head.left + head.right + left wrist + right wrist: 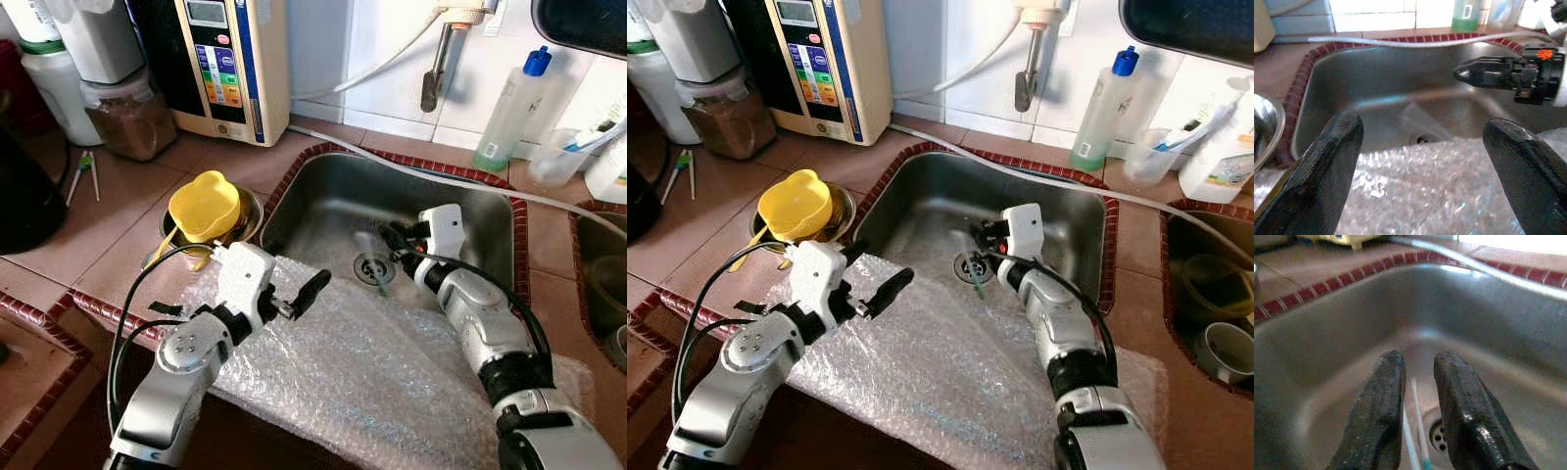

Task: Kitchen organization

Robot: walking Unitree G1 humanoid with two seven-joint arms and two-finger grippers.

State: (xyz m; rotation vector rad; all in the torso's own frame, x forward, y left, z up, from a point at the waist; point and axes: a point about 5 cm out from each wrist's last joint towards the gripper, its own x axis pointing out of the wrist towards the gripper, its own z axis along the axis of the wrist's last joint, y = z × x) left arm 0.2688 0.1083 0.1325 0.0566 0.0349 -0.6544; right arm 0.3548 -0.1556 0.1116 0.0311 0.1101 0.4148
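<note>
The right pincer (389,238) is down in the sink (323,191), fingers (1382,396) nearly together, holding nothing, the thin sticks let go by the drain (373,266). The left pincer (312,287) is spread wide over the bubble wrap (372,372) on the worktop (118,235). Step looks like letting the sticks go in the sink; next it needs a slow lift w/o letting it slip.

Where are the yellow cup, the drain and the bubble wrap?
Yellow cup (204,204), left eye view, its upturned bottom.
Drain (372,267), left eye view, the metal strainer.
Bubble wrap (362,362), left eye view, middle of the sheet.
</note>
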